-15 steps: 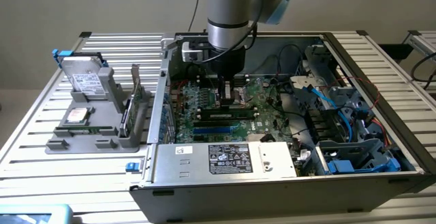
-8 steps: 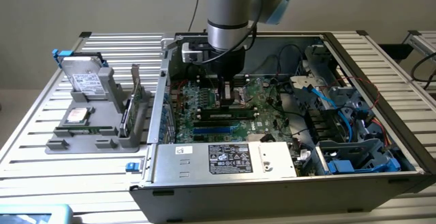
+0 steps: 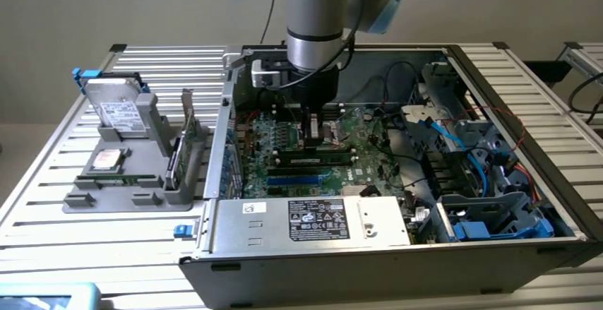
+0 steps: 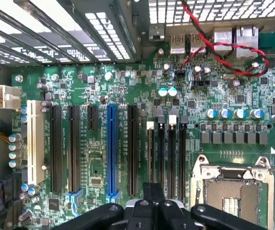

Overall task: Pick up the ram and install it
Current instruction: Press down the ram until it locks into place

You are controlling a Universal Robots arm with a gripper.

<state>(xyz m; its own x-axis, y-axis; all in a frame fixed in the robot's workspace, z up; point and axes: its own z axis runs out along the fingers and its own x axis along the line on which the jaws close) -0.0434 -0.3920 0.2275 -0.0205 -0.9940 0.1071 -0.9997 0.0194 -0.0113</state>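
The ram [image 3: 315, 157], a narrow green stick with dark chips, stands in a motherboard slot between pale latches inside the open computer case [image 3: 527, 112]. My gripper [image 3: 315, 135] hangs low inside the case, just behind and above the ram. Whether it touches the ram cannot be told. In the wrist view my gripper [image 4: 153, 194] is shut, its black fingertips [image 4: 149, 191] pressed together with nothing visible between them. They hover over the near end of the row of black memory slots [image 4: 166, 153], beside the CPU socket [image 4: 233, 191].
A grey fixture [image 3: 113, 198] on the slatted table at the exterior view's left holds a silver hard drive [image 3: 121, 109], an upright green expansion card [image 3: 188, 137] and a flat narrow green board [image 3: 118, 181]. Blue and black cables [image 3: 452, 140], drive cages and the power supply [image 3: 311, 219] crowd the case.
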